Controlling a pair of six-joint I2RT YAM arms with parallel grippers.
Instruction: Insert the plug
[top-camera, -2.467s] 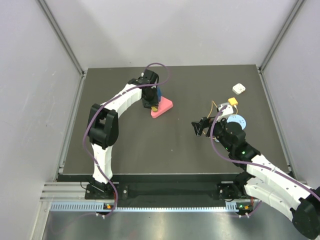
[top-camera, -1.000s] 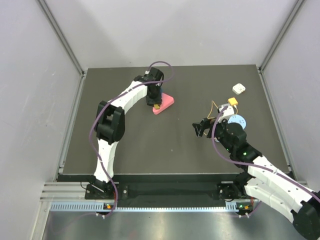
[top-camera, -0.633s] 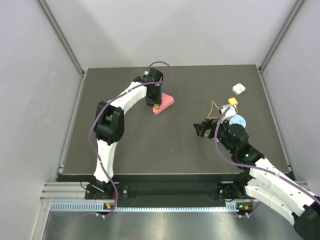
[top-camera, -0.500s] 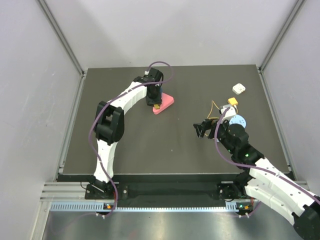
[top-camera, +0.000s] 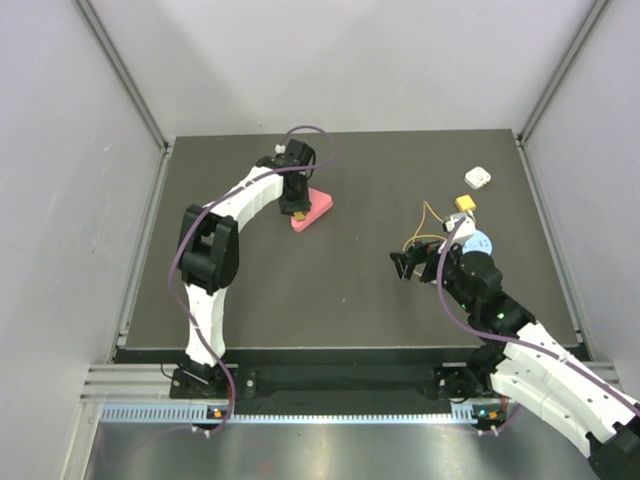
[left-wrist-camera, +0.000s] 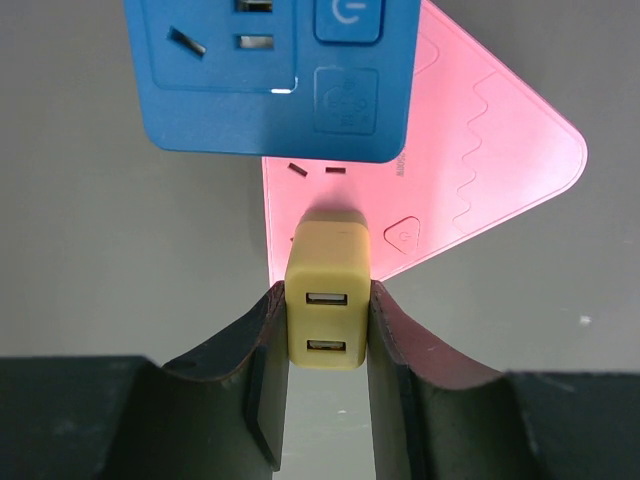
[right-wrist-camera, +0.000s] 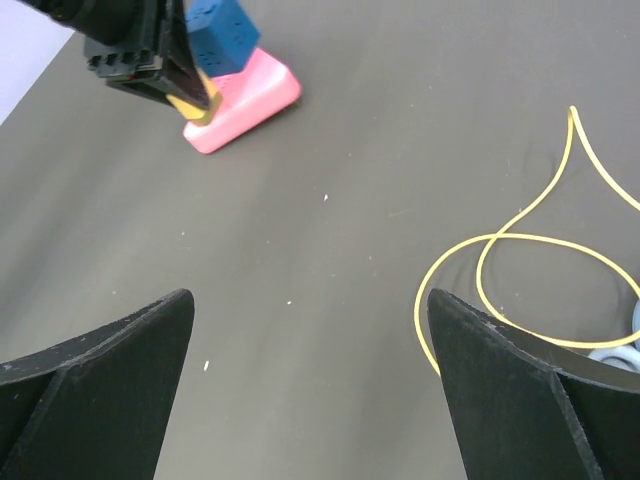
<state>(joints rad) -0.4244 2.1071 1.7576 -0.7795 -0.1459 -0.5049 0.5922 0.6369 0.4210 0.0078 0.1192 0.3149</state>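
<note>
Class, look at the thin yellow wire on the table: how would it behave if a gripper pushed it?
Probably floppy: the yellow wire lies in loose loops on the table, so a push would likely bend it, not slide it whole. Being so thin, it is probably light.

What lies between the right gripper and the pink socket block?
Nothing: between the right gripper and the pink socket block the dark table is bare, as the right wrist view shows.

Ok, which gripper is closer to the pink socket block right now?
Left. The left gripper is right at the pink socket block, its fingers clamped on a yellow adapter set against the block's face. The right gripper hangs open far off to the block's right.
</note>
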